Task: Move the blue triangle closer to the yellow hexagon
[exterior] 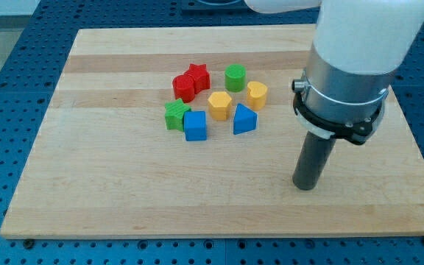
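Observation:
The blue triangle (244, 119) lies on the wooden board (109, 177), just to the lower right of the yellow hexagon (220, 105), almost touching it. My tip (305, 187) rests on the board well to the view's right and below the blue triangle, apart from every block. The rod rises into the white and grey arm (348, 66) at the view's upper right.
A blue cube (195, 125) and a green star-like block (176, 115) sit left of the triangle. A red star (198, 75) and a red block (184, 87) lie above. A green cylinder (235, 76) and a yellow block (256, 95) lie at the cluster's upper right.

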You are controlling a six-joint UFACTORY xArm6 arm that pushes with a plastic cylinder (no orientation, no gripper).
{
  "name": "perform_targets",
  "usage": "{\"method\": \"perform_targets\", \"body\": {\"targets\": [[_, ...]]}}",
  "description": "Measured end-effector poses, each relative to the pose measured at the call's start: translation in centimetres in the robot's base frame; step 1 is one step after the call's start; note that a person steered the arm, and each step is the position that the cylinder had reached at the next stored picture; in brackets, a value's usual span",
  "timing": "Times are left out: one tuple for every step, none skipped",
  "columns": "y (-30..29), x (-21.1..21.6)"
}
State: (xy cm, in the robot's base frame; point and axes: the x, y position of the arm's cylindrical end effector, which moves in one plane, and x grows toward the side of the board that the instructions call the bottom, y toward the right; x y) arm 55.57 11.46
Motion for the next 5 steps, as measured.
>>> {"method": "perform_targets", "body": {"targets": [[-0.1,0.0],[-3.3,-0.2],[-5.1,-2.3],[-5.1,-3.6],[-5.7,-5.6]]}}
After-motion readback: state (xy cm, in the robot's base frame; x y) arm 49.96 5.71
